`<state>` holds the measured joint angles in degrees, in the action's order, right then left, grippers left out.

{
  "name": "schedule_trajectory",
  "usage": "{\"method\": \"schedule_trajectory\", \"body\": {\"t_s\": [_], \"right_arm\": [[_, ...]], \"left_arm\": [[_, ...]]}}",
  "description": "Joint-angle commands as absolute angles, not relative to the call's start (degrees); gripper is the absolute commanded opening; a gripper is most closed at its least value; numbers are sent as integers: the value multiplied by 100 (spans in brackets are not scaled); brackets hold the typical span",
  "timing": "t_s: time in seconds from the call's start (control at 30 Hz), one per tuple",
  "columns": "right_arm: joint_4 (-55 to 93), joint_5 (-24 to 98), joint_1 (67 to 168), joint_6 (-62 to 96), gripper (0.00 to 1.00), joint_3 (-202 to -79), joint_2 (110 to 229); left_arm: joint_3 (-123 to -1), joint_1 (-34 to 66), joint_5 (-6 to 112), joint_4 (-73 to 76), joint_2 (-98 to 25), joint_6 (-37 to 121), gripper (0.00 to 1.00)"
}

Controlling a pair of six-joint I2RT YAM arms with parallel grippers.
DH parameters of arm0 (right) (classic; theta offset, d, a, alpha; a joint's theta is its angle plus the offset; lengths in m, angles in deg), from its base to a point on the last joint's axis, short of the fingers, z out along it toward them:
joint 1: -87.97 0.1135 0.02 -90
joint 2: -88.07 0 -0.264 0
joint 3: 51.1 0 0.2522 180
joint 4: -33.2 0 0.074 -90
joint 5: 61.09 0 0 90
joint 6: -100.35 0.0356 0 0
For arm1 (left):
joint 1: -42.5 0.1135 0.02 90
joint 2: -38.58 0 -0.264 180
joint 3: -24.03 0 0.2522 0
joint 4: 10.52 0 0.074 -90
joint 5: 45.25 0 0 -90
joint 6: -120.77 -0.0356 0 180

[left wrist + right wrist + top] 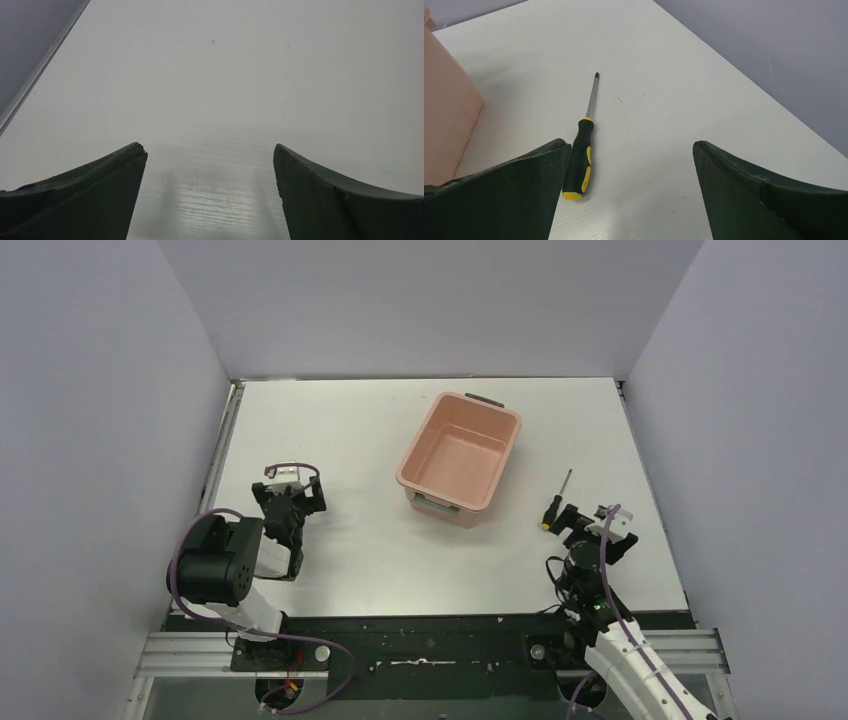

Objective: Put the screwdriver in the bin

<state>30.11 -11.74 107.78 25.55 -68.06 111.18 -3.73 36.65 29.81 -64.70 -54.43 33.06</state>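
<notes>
The screwdriver [556,500] lies flat on the white table, right of the bin, shaft pointing away from me. In the right wrist view the screwdriver [580,157] has a black handle with yellow stripes and a yellow end, lying just inside my left finger [514,190]. My right gripper [630,150] is open and empty, low over the table just right of the handle; it shows in the top view [578,522]. The salmon-pink bin [461,457] stands empty at the table's middle back; its wall [444,115] shows at the left. My left gripper [290,490] is open and empty over bare table [210,150].
Grey walls enclose the table on the left, back and right. A metal rail [40,70] runs along the table's left edge. The table's right edge [749,85] lies close to my right gripper.
</notes>
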Motion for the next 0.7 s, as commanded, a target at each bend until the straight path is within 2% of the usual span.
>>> {"method": "schedule_trajectory", "body": {"t_s": [0.0, 0.2, 0.4, 0.57, 0.67], "right_arm": [[3356, -1244, 10743, 2493, 100, -7312, 11596], [1366, -1109, 10227, 2839, 100, -9760, 13310], [-371, 1507, 8616, 2902, 100, -12141, 15184], [-1227, 3026, 8235, 2527, 98, -12902, 16641], [-1021, 3679, 8129, 2571, 89, -12718, 17296]], "left_arm": [[-414, 3706, 3060, -6649, -5371, 3262, 97], [-406, 3705, 3055, -6640, -5367, 3267, 97], [-406, 3707, 3060, -6638, -5367, 3265, 97], [-406, 3710, 3057, -6641, -5364, 3269, 97], [-406, 3705, 3061, -6645, -5362, 3263, 97]]}}
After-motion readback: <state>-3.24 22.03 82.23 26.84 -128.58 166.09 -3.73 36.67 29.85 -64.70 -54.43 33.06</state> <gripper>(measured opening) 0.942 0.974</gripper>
